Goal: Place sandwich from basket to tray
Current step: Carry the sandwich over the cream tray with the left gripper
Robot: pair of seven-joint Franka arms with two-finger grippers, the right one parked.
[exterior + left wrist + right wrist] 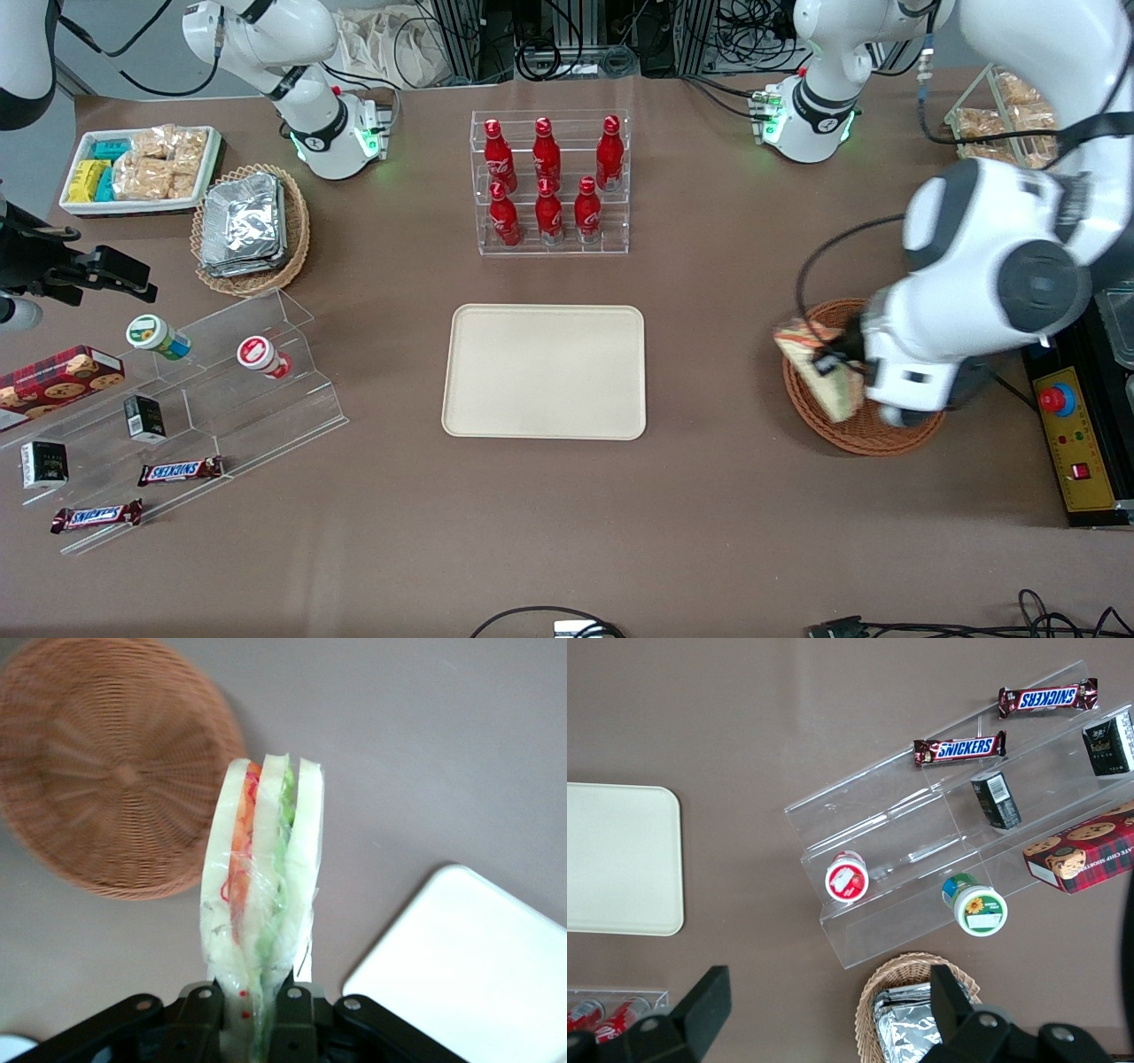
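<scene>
- Front view: I see the pincer [834,361] over the reddish-brown basket [886,434], clamped on the sandwich [819,365]. The wrapped wedge is lifted clear of the wicker, its long axis running slantwise from the basket's rim nearest the tray toward the basket's middle.
- Front view: the basket sits at the working arm's end of the surface [709,532]; I can make out nothing else in the part of it that shows. The cream tray [545,371] lies at mid-surface, well apart from the basket, with nothing on it.
- Front view: farther from the camera than the tray, a clear rack [551,182] holds six red bottles [547,190]. Toward the parked arm's end, a lighter wicker basket [297,239] carries foil packets [242,223], and a small white tray [133,206] beside it holds snack packets.
- Left wrist view: the pincer's fingers [292,1028] are closed on one end of the sandwich [263,904], which stands out lengthwise from them. I see its cut face: three white bread slices with an orange-red layer and a green layer between them, under clear wrap.
- Left wrist view: the basket [111,771] shows bare wicker, and a corner of the tray [478,966] shows too.
- Right wrist view: a corner of the tray [620,859] appears beside a clear stepped stand [921,842] carrying candy bars, small boxes and two cups.
</scene>
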